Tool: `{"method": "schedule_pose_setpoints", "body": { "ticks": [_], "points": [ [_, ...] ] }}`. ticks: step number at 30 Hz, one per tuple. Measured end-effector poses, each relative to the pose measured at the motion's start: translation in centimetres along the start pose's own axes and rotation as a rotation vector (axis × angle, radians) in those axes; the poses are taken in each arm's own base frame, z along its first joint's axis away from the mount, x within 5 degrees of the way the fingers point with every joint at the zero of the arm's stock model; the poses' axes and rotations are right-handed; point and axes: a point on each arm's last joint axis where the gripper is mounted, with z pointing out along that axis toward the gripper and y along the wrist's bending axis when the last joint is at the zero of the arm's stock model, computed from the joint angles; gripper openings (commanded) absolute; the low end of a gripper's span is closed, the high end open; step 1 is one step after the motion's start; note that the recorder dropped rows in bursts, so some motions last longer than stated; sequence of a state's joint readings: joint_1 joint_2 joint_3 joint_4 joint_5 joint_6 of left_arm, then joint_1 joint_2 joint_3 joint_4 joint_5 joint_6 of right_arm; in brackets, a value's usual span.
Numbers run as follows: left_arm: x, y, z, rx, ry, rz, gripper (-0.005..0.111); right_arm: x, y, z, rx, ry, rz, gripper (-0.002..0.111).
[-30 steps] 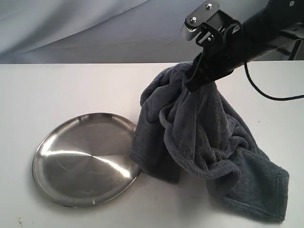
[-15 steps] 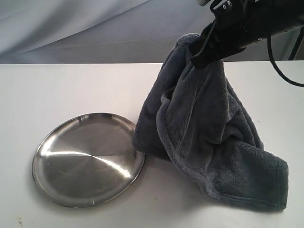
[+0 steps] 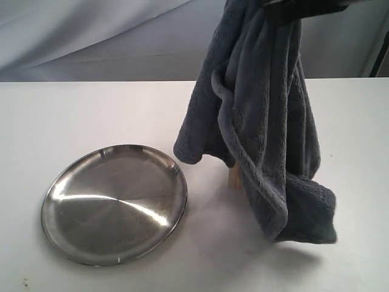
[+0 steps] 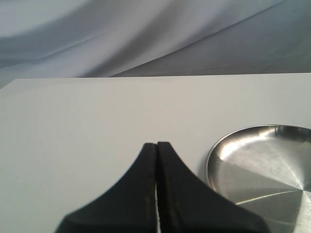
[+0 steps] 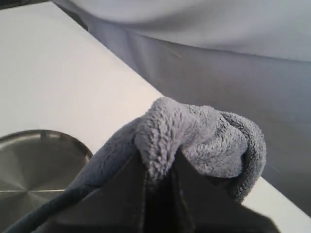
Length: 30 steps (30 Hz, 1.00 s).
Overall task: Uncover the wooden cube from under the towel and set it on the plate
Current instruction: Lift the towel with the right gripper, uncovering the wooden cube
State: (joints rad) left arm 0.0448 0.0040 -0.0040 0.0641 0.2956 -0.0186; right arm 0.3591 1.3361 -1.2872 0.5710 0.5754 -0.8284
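The blue-grey towel (image 3: 267, 121) hangs in the air from the top edge of the exterior view, its lower end near the table. My right gripper (image 5: 158, 170) is shut on a bunched fold of the towel (image 5: 194, 141); in the exterior view only a dark bit of that arm shows at the top. A sliver of the pale wooden cube (image 3: 234, 177) peeks out on the table behind the hanging cloth. The shiny steel plate (image 3: 114, 204) lies at the left, apart from the cube. My left gripper (image 4: 157, 144) is shut and empty, hovering beside the plate (image 4: 262, 165).
The white table (image 3: 73, 115) runs back to a grey draped backdrop (image 3: 91, 36). The towel's lower corner (image 3: 310, 219) dangles just above the table right of the cube.
The right gripper has risen out of the top of the view, lifting the towel off the table. The cloth now hangs straight, and a corner of the cube has come into view.
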Motion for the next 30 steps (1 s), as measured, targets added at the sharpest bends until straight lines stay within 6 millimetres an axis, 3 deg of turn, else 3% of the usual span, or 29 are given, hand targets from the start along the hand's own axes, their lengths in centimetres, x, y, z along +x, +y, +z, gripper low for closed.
{"method": "schedule_pose_setpoints", "body": {
  "ticks": [4, 8, 17, 21, 30],
  "points": [
    [0.0, 0.0, 0.0, 0.0, 0.0, 0.0, 0.0, -2.2, -0.4, -3.9, 0.151, -0.16, -0.082, 0.0],
    [0.0, 0.0, 0.0, 0.0, 0.0, 0.0, 0.0, -3.1, -0.5, -6.2, 0.243, -0.218, -0.17, 0.0],
    [0.0, 0.0, 0.0, 0.0, 0.0, 0.0, 0.0, -2.1, -2.5, -10.4, 0.433, -0.131, -0.17, 0.0],
    [0.0, 0.0, 0.0, 0.0, 0.0, 0.0, 0.0, -1.7, -2.4, -11.9, 0.442, -0.101, -0.148, 0.0],
    [0.0, 0.0, 0.0, 0.0, 0.0, 0.0, 0.0, -0.9, 0.4, -14.6, 0.294, -0.045, -0.055, 0.0]
  ]
}}
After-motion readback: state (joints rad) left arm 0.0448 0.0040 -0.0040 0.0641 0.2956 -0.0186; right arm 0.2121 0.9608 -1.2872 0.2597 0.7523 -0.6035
